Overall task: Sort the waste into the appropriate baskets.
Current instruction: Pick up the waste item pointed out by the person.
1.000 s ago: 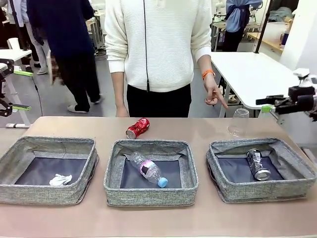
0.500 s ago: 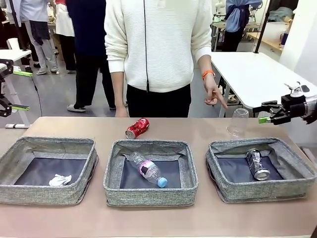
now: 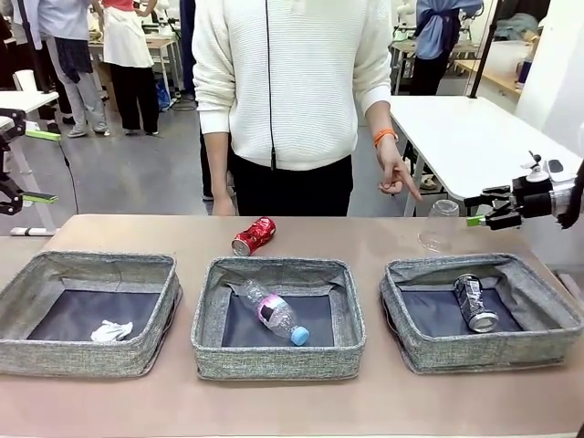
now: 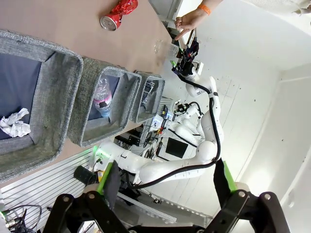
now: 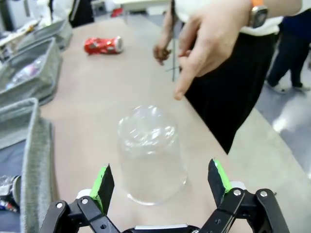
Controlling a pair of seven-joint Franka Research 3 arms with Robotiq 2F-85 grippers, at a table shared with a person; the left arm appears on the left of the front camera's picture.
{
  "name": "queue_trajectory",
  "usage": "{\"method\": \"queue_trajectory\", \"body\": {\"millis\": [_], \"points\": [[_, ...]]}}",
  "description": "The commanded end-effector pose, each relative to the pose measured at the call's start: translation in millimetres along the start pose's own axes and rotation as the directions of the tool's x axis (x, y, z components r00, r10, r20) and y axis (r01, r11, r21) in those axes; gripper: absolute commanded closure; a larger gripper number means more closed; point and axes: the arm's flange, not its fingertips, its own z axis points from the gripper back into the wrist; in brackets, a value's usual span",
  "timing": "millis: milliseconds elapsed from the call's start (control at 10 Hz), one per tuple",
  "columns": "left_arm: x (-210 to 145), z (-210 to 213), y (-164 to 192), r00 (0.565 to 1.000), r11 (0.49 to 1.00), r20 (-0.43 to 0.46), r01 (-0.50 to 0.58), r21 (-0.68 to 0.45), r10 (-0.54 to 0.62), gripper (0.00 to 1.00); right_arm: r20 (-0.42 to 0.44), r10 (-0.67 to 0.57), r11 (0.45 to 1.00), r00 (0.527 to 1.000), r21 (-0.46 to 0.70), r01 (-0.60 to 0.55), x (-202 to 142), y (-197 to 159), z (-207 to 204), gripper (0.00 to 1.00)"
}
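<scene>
Along the table's near edge three baskets stand in a row: the left basket at 7 o'clock holds the white paper ball, the middle basket at 6 o'clock holds the blue-capped bottle, and the right basket at 5 o'clock holds the dark printed can. Three pieces therefore look sorted. Off the table at 9 o'clock the left gripper hangs with its jaws fully spread and empty. Farther back, two pieces are left on the bare tabletop: the crushed red can lies on its side at 12 o'clock, and the clear plastic cup stands upside down at 2 o'clock. The right gripper faces that cup from 3 o'clock, just short of it, jaws wide apart and gripping nothing. The person's hand points down at the cup from the far edge. Compared with a second ago, the right gripper has dropped lower and swung in nearer the cup, while the litter and baskets lie as before.
</scene>
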Motion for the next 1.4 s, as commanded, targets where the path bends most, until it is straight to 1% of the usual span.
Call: {"method": "queue_trajectory", "body": {"millis": [0,100,300,500,700,1000,1200,1300], "points": [[-2,1,-1,1.0,1.0,0.002,0.0,0.009,0.0,0.0,-0.004,0.027,0.999,1.0,-0.037,-0.027,2,0,-21,0.0],[-2,1,-1,1.0,1.0,0.002,0.0,0.009,0.0,0.0,-0.034,0.023,0.999,0.999,-0.046,-0.025,1,-2,-28,0.0],[-2,1,-1,1.0,1.0,0.002,0.0,0.009,0.0,0.0,-0.08,0.02,0.999,0.997,0.028,-0.018,-2,2,-42,0.0],[-2,1,-1,1.0,1.0,0.002,0.0,0.009,0.0,0.0,-0.1,0.023,0.998,0.995,0.058,-0.017,-3,8,-61,0.0],[-2,1,-1,1.0,1.0,0.002,0.0,0.009,0.0,0.0,-0.111,0.011,0.997,0.994,0.075,-0.003,-4,10,-75,0.0],[-2,1,-1,1.0,1.0,0.002,0.0,0.009,0.0,0.0,-0.095,-0.023,0.997,0.995,0.072,0.03,-6,9,-71,0.0],[-2,1,-1,1.0,1.0,0.002,0.0,0.009,0.0,0.0,-0.108,-0.022,0.997,0.994,0.077,0.031,-5,10,-70,0.0],[-2,1,-1,1.0,1.0,0.002,0.0,0.009,0.0,0.0,-0.126,-0.027,0.998,0.992,0.051,0.033,-4,9,-70,0.2]]}}
